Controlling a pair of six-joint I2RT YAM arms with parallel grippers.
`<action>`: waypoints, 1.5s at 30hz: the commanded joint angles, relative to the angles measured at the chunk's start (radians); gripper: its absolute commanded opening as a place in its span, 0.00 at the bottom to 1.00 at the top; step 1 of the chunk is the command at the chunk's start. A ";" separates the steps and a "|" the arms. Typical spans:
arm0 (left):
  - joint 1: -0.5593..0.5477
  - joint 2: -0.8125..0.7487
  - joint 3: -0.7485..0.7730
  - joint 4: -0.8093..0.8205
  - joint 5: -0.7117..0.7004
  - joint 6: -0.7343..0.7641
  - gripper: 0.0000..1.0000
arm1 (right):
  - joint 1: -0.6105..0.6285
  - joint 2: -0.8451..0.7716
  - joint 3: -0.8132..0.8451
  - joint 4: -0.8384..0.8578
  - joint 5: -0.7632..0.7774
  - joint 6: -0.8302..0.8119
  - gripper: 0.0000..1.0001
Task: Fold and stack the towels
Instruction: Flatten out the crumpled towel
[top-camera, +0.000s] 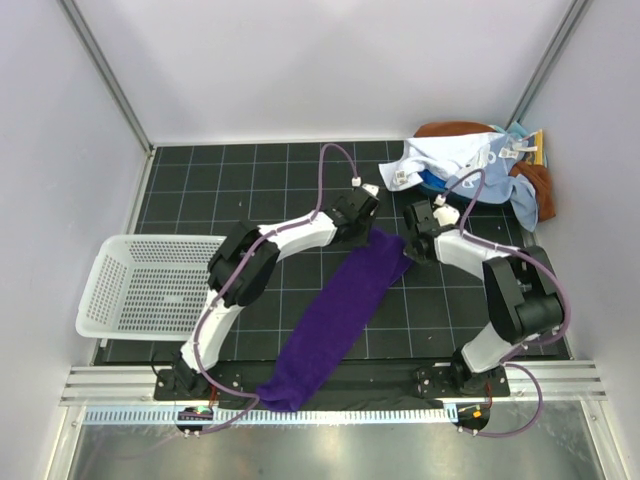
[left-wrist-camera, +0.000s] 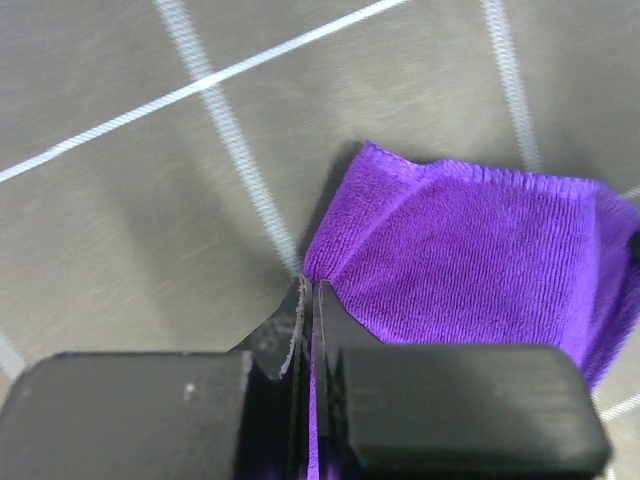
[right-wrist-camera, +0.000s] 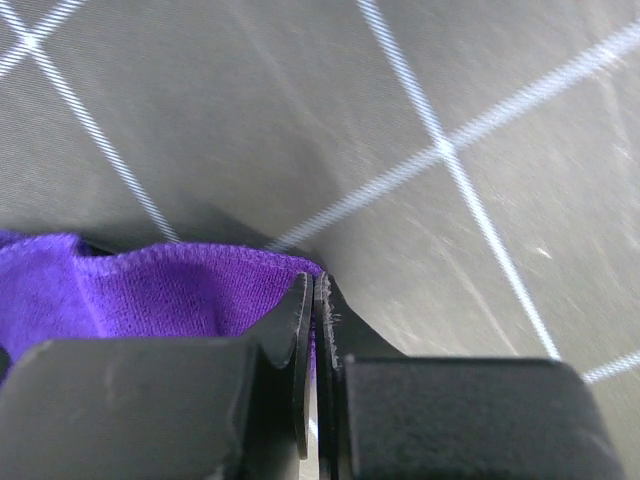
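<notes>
Closest in, the left gripper (left-wrist-camera: 308, 292) has its black jaws pressed together on a corner of the dark purple towel (top-camera: 340, 305). The towel is a long, fine-ribbed strip running diagonally from the top view's lower centre to mid-frame, its near end bunched. Right of it, the right gripper (right-wrist-camera: 312, 288) pinches the neighbouring corner. At upper right, other towels (top-camera: 470, 165) lie heaped.

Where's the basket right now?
Top view: white basket sits at the mat's left edge, beside the left arm, apart from the purple towel.
</notes>
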 joint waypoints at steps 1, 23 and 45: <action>0.008 -0.092 -0.057 -0.046 -0.181 -0.027 0.00 | 0.002 0.084 0.091 -0.028 -0.054 -0.077 0.01; 0.138 -0.407 -0.347 -0.214 -0.338 -0.165 0.56 | 0.151 0.403 0.640 -0.312 0.078 -0.389 0.01; 0.266 -0.174 -0.137 -0.197 -0.080 -0.182 0.55 | 0.091 0.402 0.596 -0.291 0.040 -0.401 0.01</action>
